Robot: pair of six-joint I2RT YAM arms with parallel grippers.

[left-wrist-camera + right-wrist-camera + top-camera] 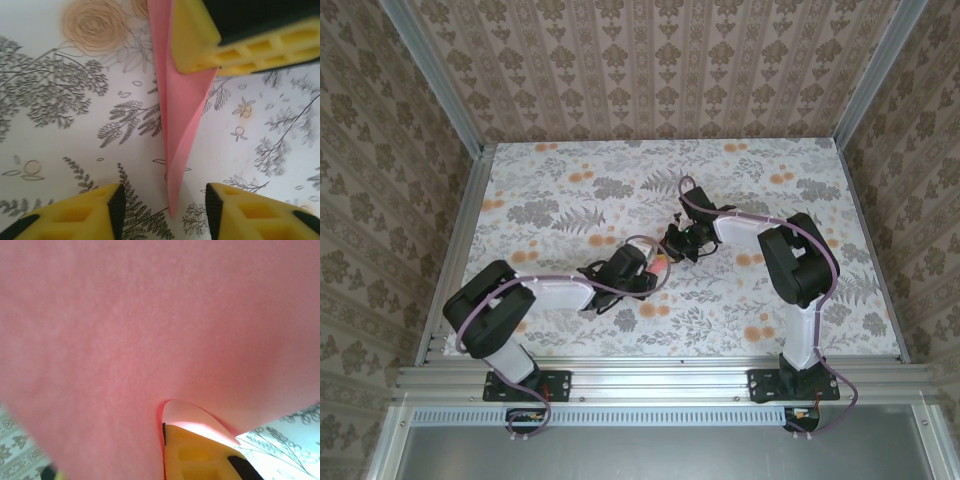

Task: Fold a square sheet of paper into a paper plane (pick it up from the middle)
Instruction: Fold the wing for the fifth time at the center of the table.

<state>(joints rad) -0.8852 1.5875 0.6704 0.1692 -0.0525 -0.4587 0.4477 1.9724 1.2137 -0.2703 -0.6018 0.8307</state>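
The pink-red sheet is folded into a slim pointed paper plane (pixel 177 115) with a lengthwise crease, and it hangs tip-down just above the floral table. My left gripper (pixel 165 202) is open. Its yellow fingers (pixel 90 215) stand either side of the plane's tip without touching it. My right gripper (pixel 682 243) is shut on the plane's wider far end, where its yellow fingers (pixel 200 45) pinch the paper. In the right wrist view the pink paper (pixel 125 330) curls over one yellow finger (pixel 200 455). From above, a sliver of the plane (pixel 658 265) shows between my left gripper (pixel 642 272) and the right one.
The table (pixel 570 200) is covered in a grey fern and orange flower print, with patterned walls on three sides. An orange rose print (pixel 95 22) lies just left of the plane. Both arms meet near the table's middle.
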